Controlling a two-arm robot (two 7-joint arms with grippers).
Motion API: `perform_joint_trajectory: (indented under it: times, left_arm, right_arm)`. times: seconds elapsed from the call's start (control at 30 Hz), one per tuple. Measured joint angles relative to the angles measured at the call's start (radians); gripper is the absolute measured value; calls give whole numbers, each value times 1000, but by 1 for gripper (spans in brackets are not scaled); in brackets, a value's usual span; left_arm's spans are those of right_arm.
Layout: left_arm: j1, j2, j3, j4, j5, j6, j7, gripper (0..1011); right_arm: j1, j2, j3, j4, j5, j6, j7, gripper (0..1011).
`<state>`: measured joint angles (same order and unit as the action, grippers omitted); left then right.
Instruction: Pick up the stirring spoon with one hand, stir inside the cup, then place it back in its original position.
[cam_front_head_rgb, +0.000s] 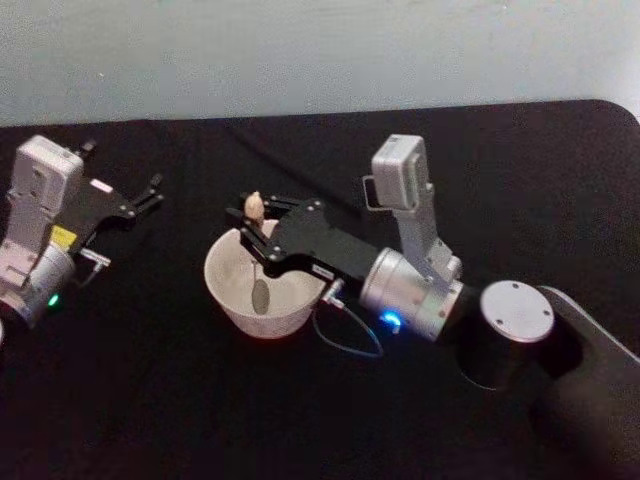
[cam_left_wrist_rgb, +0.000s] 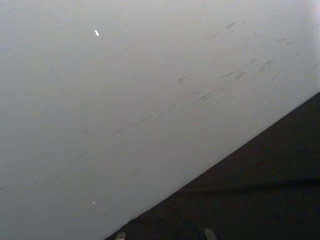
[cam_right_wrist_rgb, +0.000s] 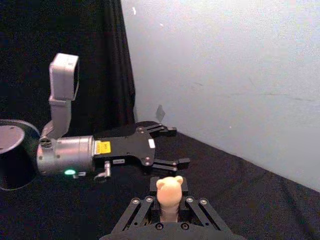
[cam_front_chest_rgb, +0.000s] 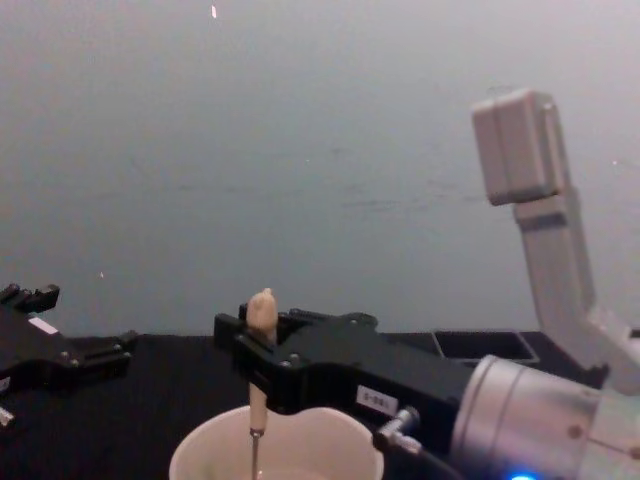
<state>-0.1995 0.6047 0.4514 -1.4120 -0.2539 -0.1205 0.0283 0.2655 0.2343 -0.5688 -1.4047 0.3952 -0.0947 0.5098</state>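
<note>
The spoon (cam_front_head_rgb: 258, 268) is standing upright in the cup (cam_front_head_rgb: 228, 300), its metal bowl hanging low inside and its cream handle poking above the rim. The right tool (cam_front_head_rgb: 250, 228) is reaching over the cup's rim, pinching that handle. Well off to the cup's left, over the black desk (cam_front_head_rgb: 150, 400), the left tool (cam_front_head_rgb: 150, 195) is idling with its fingers spread wide.

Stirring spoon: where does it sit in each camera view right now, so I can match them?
Head view: the metal-bowled, cream-handled stirring spoon stands in the wide off-white cup, left of centre.
Chest view: spoon upright at the bottom, left of centre, above the cup.
Right wrist view: spoon handle at bottom centre.
Left wrist view: faces the grey wall.
Shared landmark: the black right pincer clamping the handle.
</note>
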Motion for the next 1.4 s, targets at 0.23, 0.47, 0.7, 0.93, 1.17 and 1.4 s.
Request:
perform_joint_trajectory:
  times: [0.23, 0.47, 0.7, 0.93, 1.17, 1.4]
  left_arm:
    - [0, 0, 0, 0, 0, 0, 0, 1001]
    - [0, 0, 0, 0, 0, 0, 0, 1001]
    - [0, 0, 0, 0, 0, 0, 0, 1001]
    - [0, 0, 0, 0, 0, 0, 0, 1001]
    - [0, 0, 0, 0, 0, 0, 0, 1001]
    - [0, 0, 0, 0, 0, 0, 0, 1001]
  right_arm:
    - [30, -36, 4, 49, -21, -5, -29, 195]
    - [46, -50, 26, 77, -30, -10, -46, 195]
    - [41, -35, 48, 71, -29, -12, -43, 195]
    - [7, 2, 69, 21, -1, 1, -19, 195]
    - [-27, 35, 68, -33, 25, 12, 6, 195]
    - [-39, 43, 48, -57, 33, 16, 13, 195]
